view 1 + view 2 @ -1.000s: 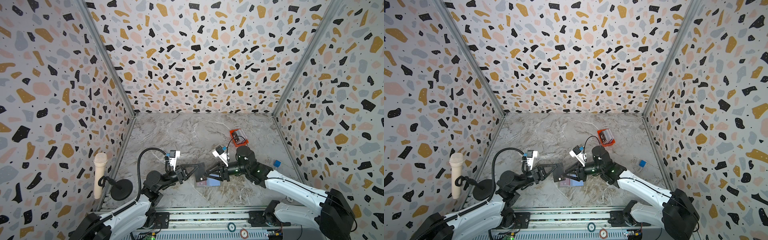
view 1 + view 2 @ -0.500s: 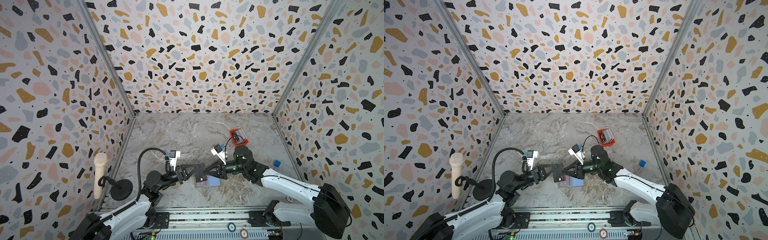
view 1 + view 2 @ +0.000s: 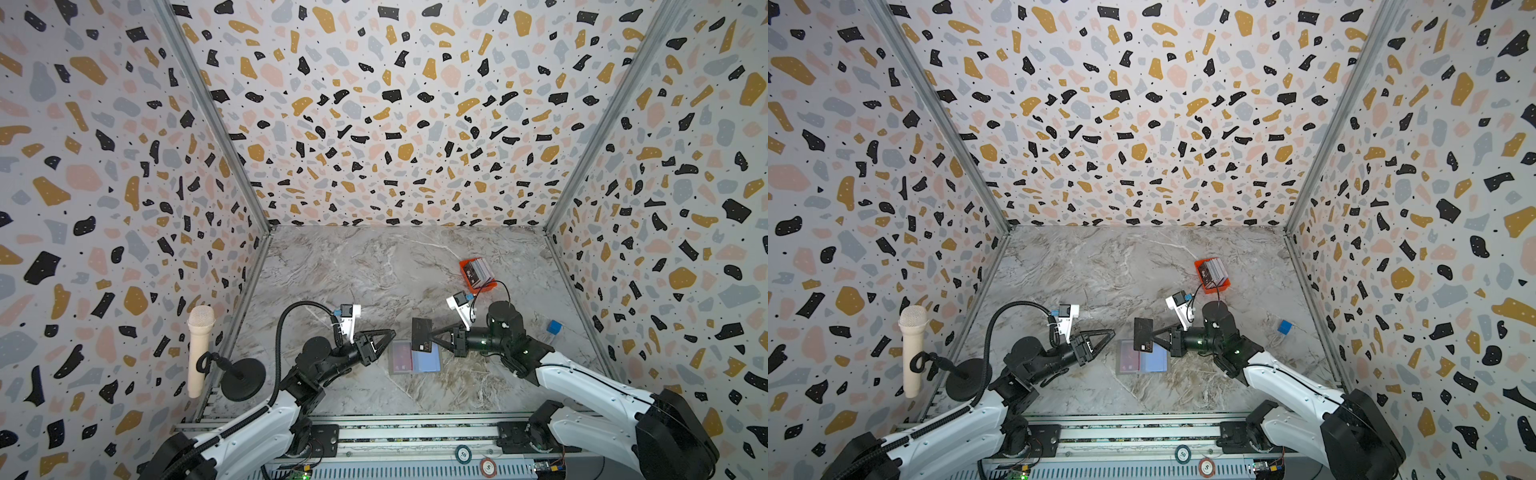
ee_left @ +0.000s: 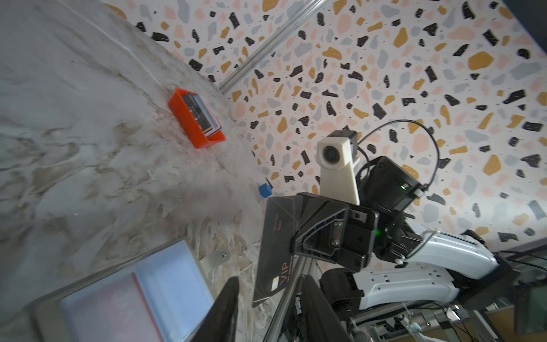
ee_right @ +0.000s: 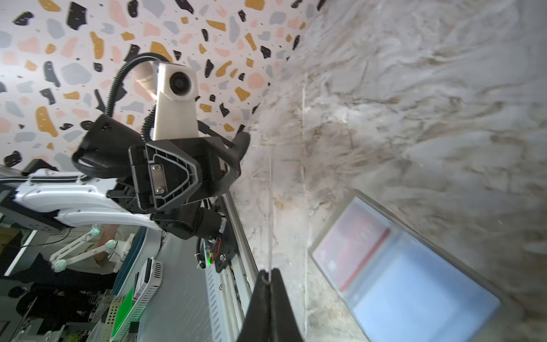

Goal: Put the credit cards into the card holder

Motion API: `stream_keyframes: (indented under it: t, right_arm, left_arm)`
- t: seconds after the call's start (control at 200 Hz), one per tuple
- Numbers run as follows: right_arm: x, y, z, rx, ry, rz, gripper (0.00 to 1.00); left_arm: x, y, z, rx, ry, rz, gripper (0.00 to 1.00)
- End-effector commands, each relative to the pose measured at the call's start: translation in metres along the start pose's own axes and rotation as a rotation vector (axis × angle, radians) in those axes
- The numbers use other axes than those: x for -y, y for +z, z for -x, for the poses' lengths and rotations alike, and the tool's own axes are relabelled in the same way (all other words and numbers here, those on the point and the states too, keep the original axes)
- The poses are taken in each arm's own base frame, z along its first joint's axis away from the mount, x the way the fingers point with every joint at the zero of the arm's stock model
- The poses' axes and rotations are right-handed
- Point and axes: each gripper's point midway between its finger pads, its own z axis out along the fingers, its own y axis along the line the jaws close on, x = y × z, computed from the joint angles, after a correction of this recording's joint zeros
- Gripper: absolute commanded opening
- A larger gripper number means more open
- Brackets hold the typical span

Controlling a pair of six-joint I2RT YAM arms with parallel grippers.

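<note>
The card holder [image 3: 428,359] [image 3: 1154,359] lies open and flat on the marble table, with a red card [image 3: 401,356] [image 5: 355,239] in its left pocket. Above it a black credit card marked "VIP" [image 3: 421,334] [image 4: 275,251] stands on edge. My right gripper [image 3: 431,334] [image 5: 268,274] is shut on that card's right side. My left gripper [image 3: 388,334] [image 4: 270,311] is open. The card is clear of its fingertips, off to the right with a gap between. More credit cards [image 3: 478,269] stand in an orange tray.
The orange tray [image 3: 482,286] [image 4: 189,124] sits at the back right. A blue cube [image 3: 554,327] lies near the right wall. A microphone on a stand [image 3: 199,349] is by the left wall. Two poker chips [image 3: 463,454] rest on the front rail.
The left gripper has opened and let go of the black card. The right gripper has shut on it and now holds it alone.
</note>
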Motion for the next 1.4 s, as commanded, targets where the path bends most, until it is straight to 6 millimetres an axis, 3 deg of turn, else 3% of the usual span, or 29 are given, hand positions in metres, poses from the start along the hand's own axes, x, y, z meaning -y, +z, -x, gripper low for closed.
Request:
stream_keyframes:
  t: [0.0,0.135,0.355,0.761,1.392]
  right_arm:
    - [0.021,0.002,-0.006,0.006,0.079,-0.077,0.00]
    - [0.043,0.007,-0.020,0.004,0.144,-0.123,0.00]
    - [0.055,0.016,-0.028,0.005,0.173,-0.150,0.00]
    - [0.071,0.032,-0.036,-0.014,0.200,-0.167,0.00]
    - [0.089,0.040,-0.051,-0.042,0.264,-0.196,0.00]
  left_arm:
    - [-0.031,0.008,-0.021,-0.066,0.034,0.128,0.34]
    - [-0.045,0.021,-0.042,-0.128,0.051,0.195,0.22]
    - [-0.076,0.025,-0.055,-0.159,0.044,0.315,0.00]
    - [-0.090,0.033,-0.066,-0.189,0.027,0.348,0.00]
    - [-0.110,0.019,-0.086,-0.241,-0.005,0.406,0.00]
